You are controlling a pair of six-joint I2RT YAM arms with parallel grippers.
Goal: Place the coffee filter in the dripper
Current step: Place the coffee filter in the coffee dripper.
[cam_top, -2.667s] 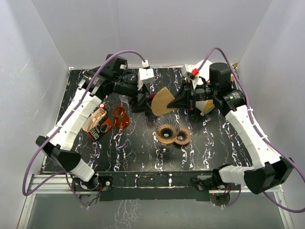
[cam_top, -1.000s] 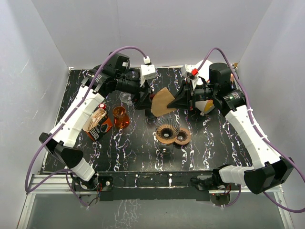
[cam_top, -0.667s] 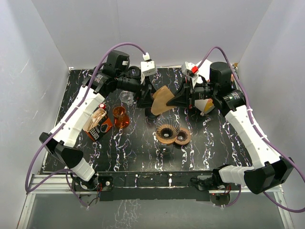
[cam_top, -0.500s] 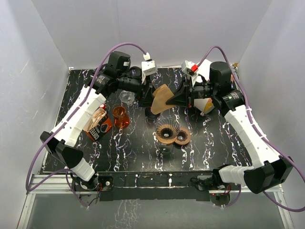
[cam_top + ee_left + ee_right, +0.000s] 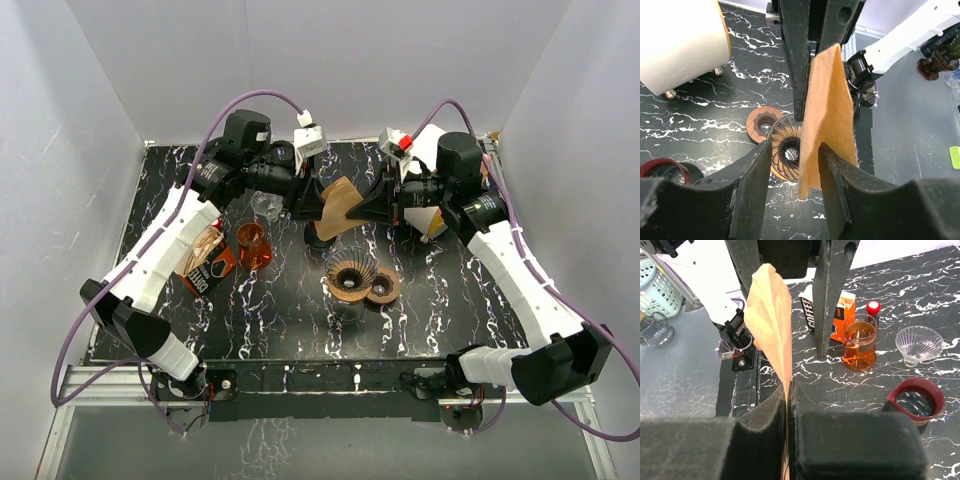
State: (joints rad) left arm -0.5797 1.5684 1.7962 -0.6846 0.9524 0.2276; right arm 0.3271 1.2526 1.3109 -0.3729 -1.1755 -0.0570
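I looked down on a black, white-veined table with the brown ribbed dripper standing near its middle and a brown ring touching its right side. To the left stood an amber glass cup beside an orange coffee carton. A clear glass funnel stood farther back, and a white cylinder lay toward the right rear.
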